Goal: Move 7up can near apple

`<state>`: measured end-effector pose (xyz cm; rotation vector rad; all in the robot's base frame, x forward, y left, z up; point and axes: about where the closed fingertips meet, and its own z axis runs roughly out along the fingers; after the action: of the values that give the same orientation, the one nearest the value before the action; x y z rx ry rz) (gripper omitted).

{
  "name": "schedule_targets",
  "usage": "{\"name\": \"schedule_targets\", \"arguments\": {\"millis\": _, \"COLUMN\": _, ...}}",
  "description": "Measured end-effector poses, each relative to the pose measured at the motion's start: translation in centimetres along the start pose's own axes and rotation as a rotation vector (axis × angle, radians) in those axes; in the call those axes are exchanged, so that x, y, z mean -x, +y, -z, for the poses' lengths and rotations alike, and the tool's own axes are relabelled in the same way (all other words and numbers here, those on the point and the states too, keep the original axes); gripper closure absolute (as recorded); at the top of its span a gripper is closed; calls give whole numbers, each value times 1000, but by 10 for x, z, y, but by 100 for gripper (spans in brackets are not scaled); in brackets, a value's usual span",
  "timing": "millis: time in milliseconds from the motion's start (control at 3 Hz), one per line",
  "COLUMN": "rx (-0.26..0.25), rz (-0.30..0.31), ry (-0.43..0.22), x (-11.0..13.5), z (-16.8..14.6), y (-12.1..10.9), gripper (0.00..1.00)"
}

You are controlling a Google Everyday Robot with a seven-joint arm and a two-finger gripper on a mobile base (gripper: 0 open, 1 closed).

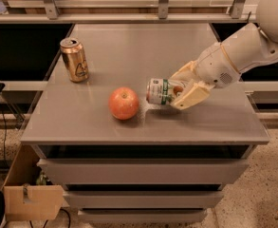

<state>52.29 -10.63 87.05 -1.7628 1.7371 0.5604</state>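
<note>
The 7up can [160,91], white-silver with a green band and a red spot, lies on its side in my gripper [182,87], just above the grey table top [129,56]. The gripper is shut on the can, with cream fingers [191,95] on either side of it. My arm comes in from the upper right. The red-orange apple [124,103] sits on the table just left of the can, a small gap between them.
A gold-bronze can [74,60] stands upright at the table's left rear. Metal rails run behind the table. Drawers sit below the table top, and a cardboard box [32,201] is on the floor at lower left.
</note>
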Motion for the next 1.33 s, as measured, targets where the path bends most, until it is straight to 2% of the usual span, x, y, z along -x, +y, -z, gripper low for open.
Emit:
{"name": "schedule_targets", "arguments": {"millis": 333, "rx": 21, "rz": 16, "ry": -16, "x": 5, "z": -6, "y": 5, "gripper": 100}}
{"name": "schedule_targets", "arguments": {"millis": 667, "rx": 40, "rz": 22, "ry": -27, "x": 6, "z": -12, "y": 10, "gripper": 82}}
{"name": "schedule_targets", "arguments": {"millis": 1333, "rx": 49, "rz": 19, "ry": -29, "x": 2, "z": -15, "y": 13, "gripper": 36}}
